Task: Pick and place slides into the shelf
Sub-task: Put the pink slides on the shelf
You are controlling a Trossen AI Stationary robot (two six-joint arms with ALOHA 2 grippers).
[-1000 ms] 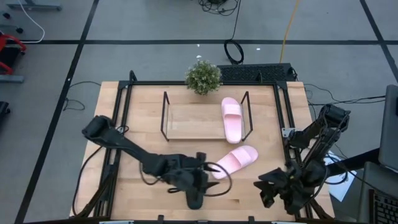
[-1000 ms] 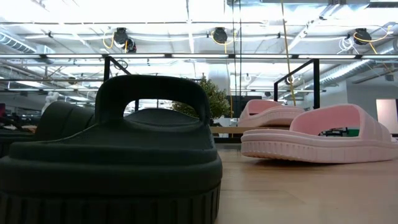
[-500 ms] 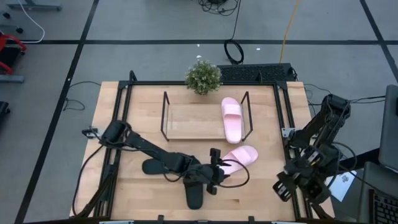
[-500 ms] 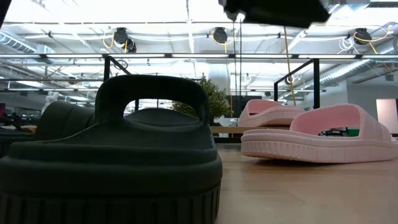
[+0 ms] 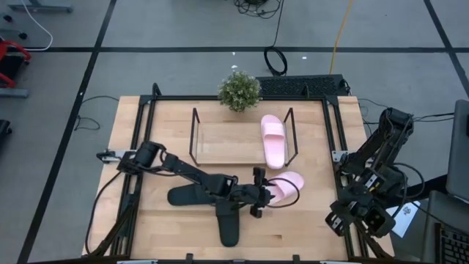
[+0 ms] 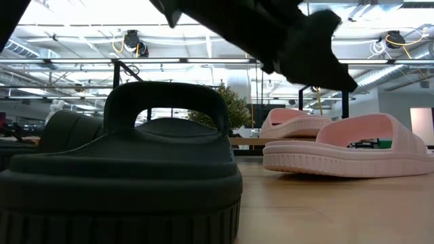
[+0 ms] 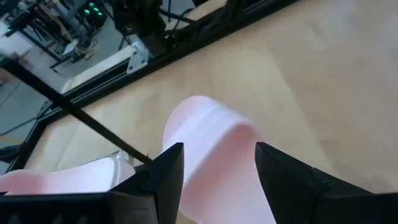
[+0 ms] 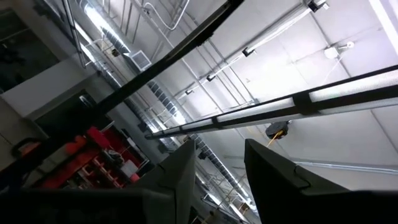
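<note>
One pale pink slide (image 5: 288, 183) lies sole down on the table in front of the shelf (image 5: 227, 150). A second pink slide (image 5: 272, 139) lies on the shelf's wood board at its right end. Two black slides (image 5: 183, 196) (image 5: 229, 229) rest on the table near its front. My left gripper (image 5: 264, 193) is open, low over the loose pink slide's left end. In the left wrist view that pink slide (image 7: 211, 140) shows between and beyond my left gripper's (image 7: 219, 148) fingers. My right gripper (image 5: 338, 221) is open by the table's right edge, pointing up.
A small potted plant (image 5: 239, 89) stands at the table's far edge behind the shelf. Black rails (image 5: 333, 132) run along the table's sides. In the low view the nearest black slide (image 6: 122, 176) fills the foreground, with my left arm (image 6: 271, 30) overhead.
My left gripper has gone toward the table's right edge and down, from over the near black slide to the loose pink slide's left end, staying open. My right arm has drawn back toward the right edge and tipped its gripper upward. No slide has moved.
</note>
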